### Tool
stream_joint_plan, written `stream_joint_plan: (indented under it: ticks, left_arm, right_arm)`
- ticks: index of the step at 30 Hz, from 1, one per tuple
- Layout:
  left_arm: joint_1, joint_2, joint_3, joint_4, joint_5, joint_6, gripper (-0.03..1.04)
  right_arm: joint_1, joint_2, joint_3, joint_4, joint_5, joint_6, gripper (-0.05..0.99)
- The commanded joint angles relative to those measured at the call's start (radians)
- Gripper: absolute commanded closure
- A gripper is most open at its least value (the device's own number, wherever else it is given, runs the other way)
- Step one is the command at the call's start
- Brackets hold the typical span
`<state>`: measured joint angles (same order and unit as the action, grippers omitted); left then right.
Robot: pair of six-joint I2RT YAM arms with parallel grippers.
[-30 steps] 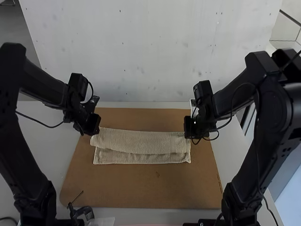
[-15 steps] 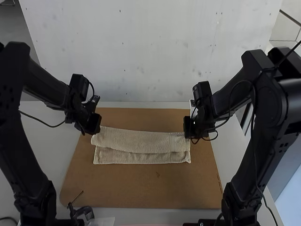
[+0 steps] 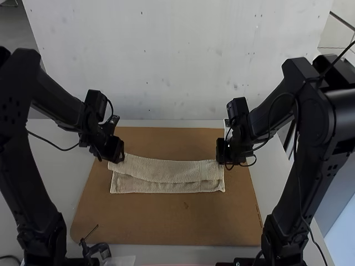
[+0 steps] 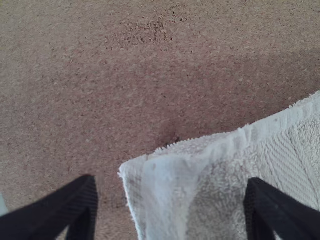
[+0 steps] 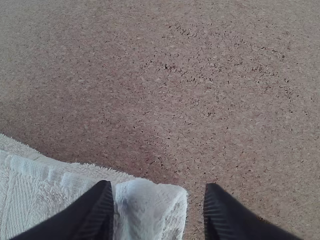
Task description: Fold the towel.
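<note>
My left gripper (image 3: 116, 159) is at the far left corner of the beige towel (image 3: 166, 170), my right gripper (image 3: 223, 160) at its far right corner. The towel lies folded in a long strip, a lower layer showing along the near edge. In the left wrist view, my left gripper (image 4: 167, 202) is open, its fingers standing apart around the corner of the towel (image 4: 220, 185). The right wrist view has my right gripper (image 5: 161, 202) open too, with the towel's other corner (image 5: 145, 200) between the spread fingers.
A brown board (image 3: 166, 221) lies under the towel on the light table (image 3: 61, 166). A small black clamp-like object (image 3: 97, 249) sits at the near left edge of the board. Both arms' links stand along the two sides.
My left gripper has shifted slightly to the right and nearer. The towel's far edge has come a little nearer and curves down from the left corner. The right gripper has hardly moved.
</note>
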<state>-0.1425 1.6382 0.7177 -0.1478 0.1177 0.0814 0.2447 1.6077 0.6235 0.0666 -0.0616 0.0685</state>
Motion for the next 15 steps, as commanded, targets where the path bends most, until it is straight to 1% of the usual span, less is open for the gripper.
stream_joint_plan:
  ticks: [1,3,4,6,10,15]
  left_arm:
    - [0.006,0.003,0.032,-0.003,-0.024,0.006,0.32]
    - [0.009,-0.011,0.032,-0.006,-0.030,0.008,0.22]
    - [0.012,-0.018,0.032,-0.006,-0.035,0.009,0.21]
    - [0.014,-0.034,0.032,-0.004,-0.033,0.011,0.21]
    - [0.003,-0.038,0.032,-0.021,-0.035,0.012,0.21]
    - [-0.014,-0.038,0.032,-0.107,-0.038,0.015,0.21]
  right_arm:
    - [-0.021,0.001,0.035,0.004,0.016,0.007,0.50]
    - [-0.024,0.001,0.033,0.006,0.017,0.008,0.50]
    - [-0.025,0.000,0.035,0.007,0.019,0.010,0.50]
    - [-0.025,-0.006,0.033,0.012,0.028,0.013,0.50]
    - [-0.025,-0.017,0.031,0.010,0.034,0.014,0.50]
    - [-0.042,-0.034,0.033,0.001,0.034,0.011,0.50]
